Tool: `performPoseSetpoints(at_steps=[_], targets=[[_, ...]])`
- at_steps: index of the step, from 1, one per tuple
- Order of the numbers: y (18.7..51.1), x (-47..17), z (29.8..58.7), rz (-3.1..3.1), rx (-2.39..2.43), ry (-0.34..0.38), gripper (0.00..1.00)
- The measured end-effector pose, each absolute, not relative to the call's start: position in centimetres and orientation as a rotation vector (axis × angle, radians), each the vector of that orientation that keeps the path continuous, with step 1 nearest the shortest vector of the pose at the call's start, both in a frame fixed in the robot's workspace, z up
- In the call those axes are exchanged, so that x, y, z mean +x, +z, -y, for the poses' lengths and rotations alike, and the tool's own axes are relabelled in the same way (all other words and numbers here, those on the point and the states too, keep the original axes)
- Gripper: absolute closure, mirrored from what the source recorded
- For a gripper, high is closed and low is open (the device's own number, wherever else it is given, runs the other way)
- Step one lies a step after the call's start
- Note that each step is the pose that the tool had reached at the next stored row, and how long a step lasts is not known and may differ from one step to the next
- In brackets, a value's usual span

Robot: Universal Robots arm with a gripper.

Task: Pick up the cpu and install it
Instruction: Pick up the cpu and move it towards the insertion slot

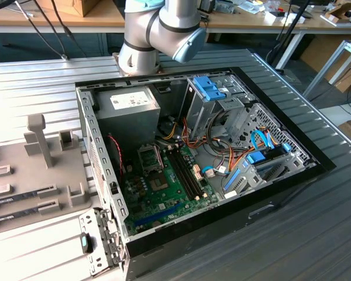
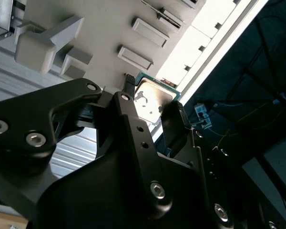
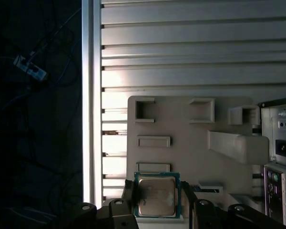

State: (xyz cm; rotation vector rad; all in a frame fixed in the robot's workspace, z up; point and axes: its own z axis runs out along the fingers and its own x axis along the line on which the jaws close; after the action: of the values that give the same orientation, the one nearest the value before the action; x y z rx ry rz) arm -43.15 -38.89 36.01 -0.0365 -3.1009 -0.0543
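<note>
While it pinches the cpu by two opposite edges, the gripper hangs over one edge of the grey parts tray at the exterior view's left. The chip looks lifted clear, so the pick-up step appears in hand. The arm, rooted at the far edge of the slatted table, folds above its base, wrist apparently aimed downward. Installing calls for a level chip squared to the socket inside the open computer case, well apart.
</note>
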Motion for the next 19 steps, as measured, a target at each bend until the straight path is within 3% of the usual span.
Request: performPoseSetpoints(at_steps=[19], targets=[[37.7, -43.1, 38.9, 3.101, -0.037, -0.054, 0.53]])
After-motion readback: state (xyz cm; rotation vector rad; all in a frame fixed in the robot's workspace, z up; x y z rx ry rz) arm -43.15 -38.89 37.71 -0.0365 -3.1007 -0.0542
